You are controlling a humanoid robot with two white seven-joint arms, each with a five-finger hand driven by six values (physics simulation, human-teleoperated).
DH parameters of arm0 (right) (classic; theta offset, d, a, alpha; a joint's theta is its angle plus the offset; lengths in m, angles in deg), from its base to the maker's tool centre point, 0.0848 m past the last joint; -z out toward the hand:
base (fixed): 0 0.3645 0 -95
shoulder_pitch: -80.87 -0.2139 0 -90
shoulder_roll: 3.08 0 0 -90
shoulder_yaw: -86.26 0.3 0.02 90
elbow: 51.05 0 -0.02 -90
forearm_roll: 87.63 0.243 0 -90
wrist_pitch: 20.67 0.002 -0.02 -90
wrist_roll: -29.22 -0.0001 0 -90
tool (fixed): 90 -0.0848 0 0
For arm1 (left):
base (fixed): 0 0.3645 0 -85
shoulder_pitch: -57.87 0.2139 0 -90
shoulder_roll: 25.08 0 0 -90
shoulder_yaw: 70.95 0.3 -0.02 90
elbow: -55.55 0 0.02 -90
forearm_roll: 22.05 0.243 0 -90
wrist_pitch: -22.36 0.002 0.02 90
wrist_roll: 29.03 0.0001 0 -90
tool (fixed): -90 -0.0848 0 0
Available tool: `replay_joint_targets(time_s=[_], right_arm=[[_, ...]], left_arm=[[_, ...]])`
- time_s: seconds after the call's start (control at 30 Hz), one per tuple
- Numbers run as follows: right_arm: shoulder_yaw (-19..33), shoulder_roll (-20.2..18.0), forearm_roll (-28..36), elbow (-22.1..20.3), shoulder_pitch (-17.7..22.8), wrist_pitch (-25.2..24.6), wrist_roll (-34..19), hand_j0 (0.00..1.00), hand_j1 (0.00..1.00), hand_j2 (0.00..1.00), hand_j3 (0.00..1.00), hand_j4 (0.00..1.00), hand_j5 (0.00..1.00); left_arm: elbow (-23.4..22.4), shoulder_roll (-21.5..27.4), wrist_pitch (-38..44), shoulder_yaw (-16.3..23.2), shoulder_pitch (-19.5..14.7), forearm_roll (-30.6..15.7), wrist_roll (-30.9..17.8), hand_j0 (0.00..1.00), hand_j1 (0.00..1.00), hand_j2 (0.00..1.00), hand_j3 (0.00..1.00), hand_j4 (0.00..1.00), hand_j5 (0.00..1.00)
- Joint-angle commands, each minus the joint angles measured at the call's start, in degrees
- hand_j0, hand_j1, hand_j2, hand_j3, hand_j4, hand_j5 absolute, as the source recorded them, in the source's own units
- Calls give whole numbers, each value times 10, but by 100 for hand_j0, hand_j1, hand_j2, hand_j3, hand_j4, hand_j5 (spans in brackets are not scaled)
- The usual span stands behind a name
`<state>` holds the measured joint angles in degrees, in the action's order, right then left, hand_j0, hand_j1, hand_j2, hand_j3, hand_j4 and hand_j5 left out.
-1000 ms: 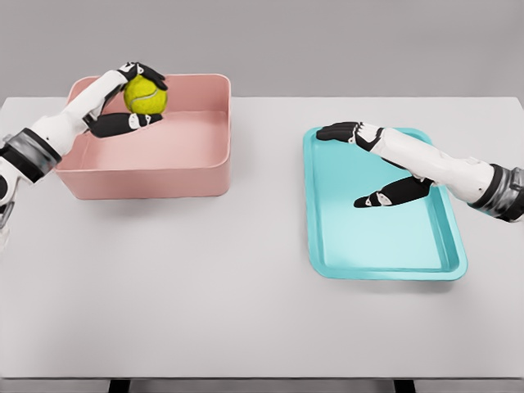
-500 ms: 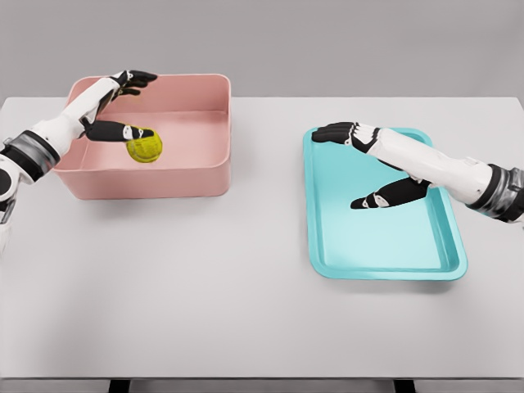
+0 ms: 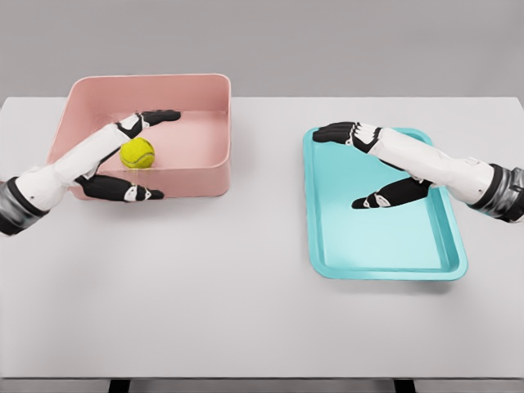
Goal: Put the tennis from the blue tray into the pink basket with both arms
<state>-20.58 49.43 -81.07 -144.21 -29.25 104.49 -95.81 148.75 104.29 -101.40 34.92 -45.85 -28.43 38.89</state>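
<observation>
So starting on your left: the left hand (image 3: pixel 123 155) is spread wide and holding nothing. Its upper fingers (image 3: pixel 155 117) reach out over the pink basket (image 3: pixel 209 88), while the thumb side sits lower, in front of the basket's near wall, just over the tabletop (image 3: pixel 246 311). The forearm crosses the basket's front left corner on its way in.

The tennis ball (image 3: pixel 137 152) is lying inside the pink basket, on the floor close to the near wall. Relative to your left hand, it's right between the upper fingers and the thumb, in the gap of the open palm. It looks like it's not touching either, though it's a close call from this angle.

Moving right, there's bare tabletop between the basket and the blue tray (image 3: pixel 385 266), which are well apart.

Your right hand (image 3: pixel 368 164) is over the tray's far half, also spread and gripping nothing. The fingers point toward your left, with one set up near the tray's far left corner and the thumb lower down over the tray's middle. The arm comes in across the tray's right edge. Whether the hand touches the tray surface, you can't tell from this view.
</observation>
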Motion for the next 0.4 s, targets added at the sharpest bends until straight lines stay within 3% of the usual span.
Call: replay_joint_targets(time_s=[0.0,0.2,0.37], right_arm=[[1,-1,4,0,-1,-2,0,100,100,100,100,100,100],[1,0,4,0,6,-2,0,100,100,100,100,100,100],[1,0,4,0,7,-2,0,100,100,100,100,100,100]], left_arm=[[23,24,-12,-14,5,-9,1,100,100,100,100,100,100],[23,36,-12,-74,78,-9,1,100,100,100,100,100,100],[22,39,-12,-75,78,-10,1,100,100,100,100,100,100]])
